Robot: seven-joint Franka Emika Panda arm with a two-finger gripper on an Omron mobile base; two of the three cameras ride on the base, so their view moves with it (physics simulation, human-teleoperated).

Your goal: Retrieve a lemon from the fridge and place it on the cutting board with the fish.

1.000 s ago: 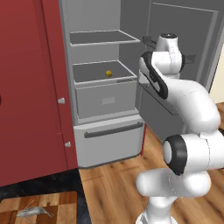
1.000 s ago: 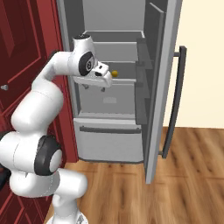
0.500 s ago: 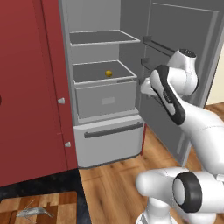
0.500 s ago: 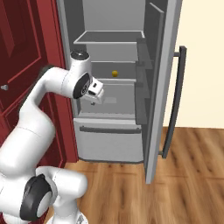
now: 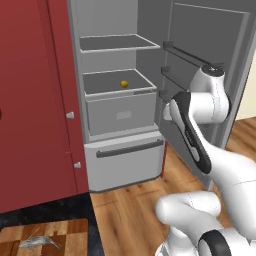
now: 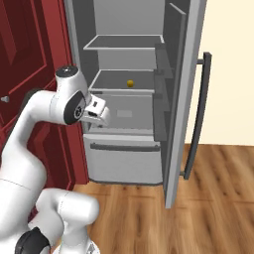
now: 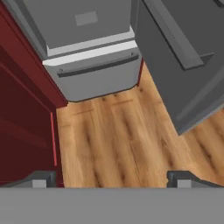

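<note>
Yellow against grey: the lemon (image 5: 124, 84) sits alone on the fridge's lower shelf, above the drawer, toward the front of that shelf, with bare shelf all round it. Above that shelf another carries nothing I can make out. Below it, the fridge's lower pull-out (image 5: 125, 160) is closed, its bar handle across the front. The fridge door (image 6: 186, 94) stands swung wide, leaving the whole front of the drawer open to reach.

The gripper (image 6: 98, 112) hangs in front of the drawer's face, below its rim and well apart from the lemon. The jaws are spread wide, their tips (image 7: 41, 179) far apart over wooden floor (image 7: 118, 135), and they hold nothing.

Down at the lower left of the fridge, the fish (image 5: 37, 243) lies on the cutting board (image 5: 65, 231), far from the lemon. Red cabinet (image 5: 30, 100) flanks the fridge's left side.
</note>
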